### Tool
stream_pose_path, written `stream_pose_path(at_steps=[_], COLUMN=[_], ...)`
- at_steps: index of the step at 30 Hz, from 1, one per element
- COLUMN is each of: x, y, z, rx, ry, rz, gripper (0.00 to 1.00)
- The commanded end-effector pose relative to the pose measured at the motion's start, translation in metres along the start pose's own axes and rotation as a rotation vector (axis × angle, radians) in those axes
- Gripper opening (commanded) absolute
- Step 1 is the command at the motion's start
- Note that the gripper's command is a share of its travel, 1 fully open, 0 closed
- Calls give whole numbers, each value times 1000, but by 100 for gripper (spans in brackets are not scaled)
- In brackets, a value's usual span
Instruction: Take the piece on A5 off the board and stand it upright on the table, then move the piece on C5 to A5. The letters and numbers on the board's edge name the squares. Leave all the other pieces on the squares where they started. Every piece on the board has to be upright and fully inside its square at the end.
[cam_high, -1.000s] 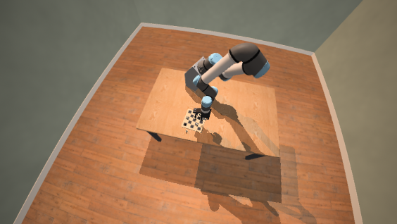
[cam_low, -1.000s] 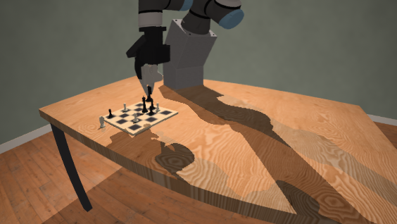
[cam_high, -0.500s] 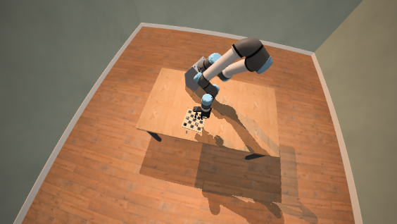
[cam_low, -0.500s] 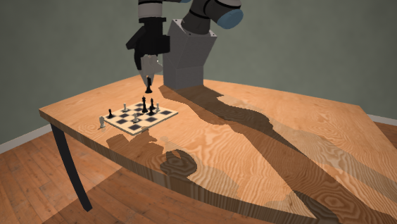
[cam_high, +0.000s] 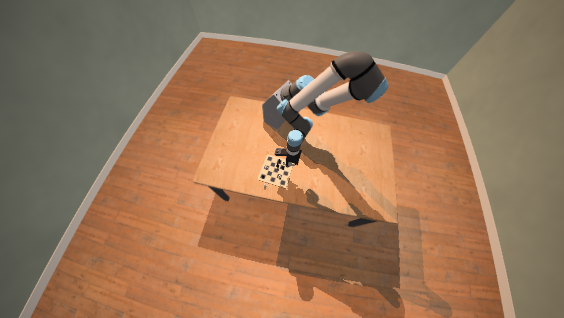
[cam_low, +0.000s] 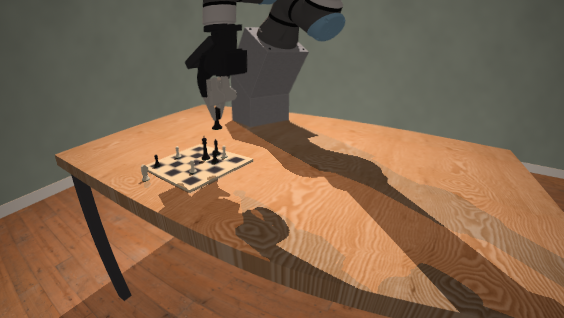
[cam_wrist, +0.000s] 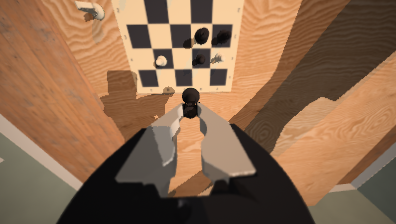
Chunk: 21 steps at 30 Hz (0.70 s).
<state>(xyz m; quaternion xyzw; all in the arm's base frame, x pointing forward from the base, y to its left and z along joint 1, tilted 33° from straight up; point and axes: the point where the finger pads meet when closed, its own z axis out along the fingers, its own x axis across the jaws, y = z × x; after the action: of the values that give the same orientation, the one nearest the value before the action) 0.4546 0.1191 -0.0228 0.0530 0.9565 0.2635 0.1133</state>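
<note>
1 chessboard (cam_low: 235, 161) lay near the table's (cam_low: 350, 210) front-left corner. On it in the exterior view: 4 black pieces, namely a small one at the left edge (cam_low: 156, 161), a tall one (cam_low: 205, 148), another tall one (cam_low: 216, 146) and a short one (cam_low: 214, 159) just in front of it; and 3 white pieces (cam_low: 177, 152) (cam_low: 192, 167) (cam_low: 224, 152). 1 more white piece (cam_low: 145, 173) stood upright on the table just off the board's left corner. 1 black piece (cam_low: 217, 118) was up in the air, so 9 pieces in all.

1 arm (cam_high: 320, 87) reached out from its grey pedestal (cam_low: 267, 85), elbow high and folded back, wrist pointing straight down beside the board's far edge.

The gripper (cam_wrist: 190, 116) hung above bare table just past the board's edge, not over any square. Its 2 pale fingers were nearly pressed together, pinching the airborne black piece by its head; that piece hung upright, base clear of the wood. Square labels were too small to read in any view.
</note>
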Motion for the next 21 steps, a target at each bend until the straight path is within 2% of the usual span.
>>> stream_pose_path(at_steps=[1,6,21], x=[48,59,59], y=[0,0,0], z=[-1,-1,-1], rx=[0,0,0], ry=[-2,-2,-2], rz=[22,28,28], gripper=[0,0,0])
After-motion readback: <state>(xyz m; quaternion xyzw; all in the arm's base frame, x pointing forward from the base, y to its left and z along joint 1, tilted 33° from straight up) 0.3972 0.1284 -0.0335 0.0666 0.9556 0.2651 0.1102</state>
